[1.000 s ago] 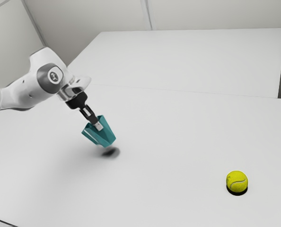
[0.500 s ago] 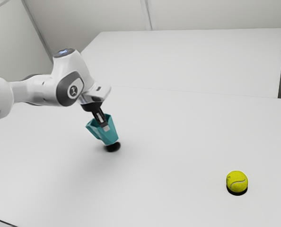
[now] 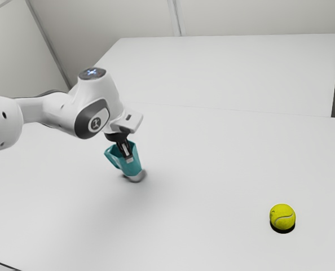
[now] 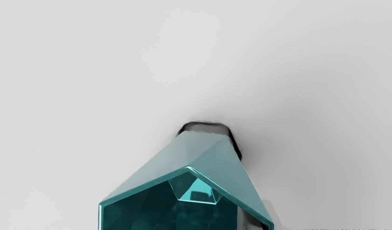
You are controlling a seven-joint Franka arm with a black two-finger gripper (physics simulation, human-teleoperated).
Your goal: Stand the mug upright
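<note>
Teal mug (image 3: 133,167) leans mouth-up, its base just over or on the table (image 3: 212,180); I can't tell which. The gripper (image 3: 128,158) has its 2 fingers pinching the wall; releasing at this lean, or too high, could topple it.

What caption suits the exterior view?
The tool grips the tilted teal mug, while a yellow tennis ball sits apart on the white table.
</note>
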